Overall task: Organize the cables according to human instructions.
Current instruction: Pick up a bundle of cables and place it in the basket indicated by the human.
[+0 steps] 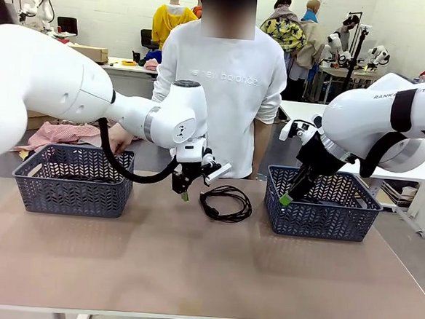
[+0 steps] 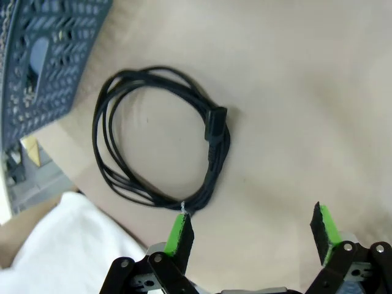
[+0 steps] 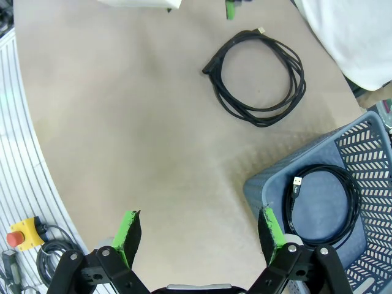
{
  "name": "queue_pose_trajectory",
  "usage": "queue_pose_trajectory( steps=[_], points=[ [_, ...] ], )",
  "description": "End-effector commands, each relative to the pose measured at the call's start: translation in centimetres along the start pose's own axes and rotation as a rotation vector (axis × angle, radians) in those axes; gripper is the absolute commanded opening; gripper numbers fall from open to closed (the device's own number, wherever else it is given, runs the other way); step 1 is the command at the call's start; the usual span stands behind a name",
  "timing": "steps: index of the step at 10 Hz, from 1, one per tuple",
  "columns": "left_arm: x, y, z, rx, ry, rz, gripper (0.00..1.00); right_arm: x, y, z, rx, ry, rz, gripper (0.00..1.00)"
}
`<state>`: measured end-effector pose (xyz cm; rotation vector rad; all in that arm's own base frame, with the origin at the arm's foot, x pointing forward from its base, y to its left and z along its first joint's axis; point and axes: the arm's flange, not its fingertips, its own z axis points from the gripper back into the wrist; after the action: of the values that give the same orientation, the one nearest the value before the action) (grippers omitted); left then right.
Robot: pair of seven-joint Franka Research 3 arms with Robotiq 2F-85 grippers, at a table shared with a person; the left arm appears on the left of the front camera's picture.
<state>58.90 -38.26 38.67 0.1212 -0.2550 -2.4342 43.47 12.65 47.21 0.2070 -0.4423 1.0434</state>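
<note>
1. The left tool [image 1: 184,192] is hanging low over the surface [image 1: 190,267] with its green pads [image 2: 179,236] apart and nothing between them. It is just beside the coiled cable [image 1: 225,203], on the coil's left in the front view.
2. The right tool [image 1: 289,196] is hovering at the near rim of the right basket [image 1: 318,211], also with its pads wide apart and empty.
3. The cable on the surface is lying flat near the far edge, between the two baskets, as a loose round coil of thin black cord. Its plug [image 2: 215,119] is resting on the ring.
4. A second cable [image 3: 321,202] is lying coiled inside the right basket, with a small metal-tipped connector.
5. The left basket [image 1: 72,179] is standing at the far left, with a person's hand [image 1: 119,138] behind it.
6. Probably the loops are not tied, so a grip on one strand could let the coil unwind and drag. The person [image 1: 222,80] is standing close behind, so a fast reach may come near them.
</note>
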Motion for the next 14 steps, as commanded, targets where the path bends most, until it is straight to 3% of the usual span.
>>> queue_pose_trajectory(
  steps=[1, 7, 14],
  points=[
    [-0.4, 1.7, -0.3, -0.047, -0.012, -0.131, 1.0, 0.3, -0.2, 0.1, -0.004, 0.0, -0.001, 1.0],
    [0.5, 4.5, -4.4, -0.098, -0.017, -0.325, 1.0, 0.3, -0.2, 0.1, -0.004, 0.0, -0.001, 1.0],
    [-1.0, 5.2, -6.8, -0.11, -0.01, -0.295, 1.0, 0.3, -0.2, 0.1, -0.004, 0.0, -0.001, 1.0]
  ],
)
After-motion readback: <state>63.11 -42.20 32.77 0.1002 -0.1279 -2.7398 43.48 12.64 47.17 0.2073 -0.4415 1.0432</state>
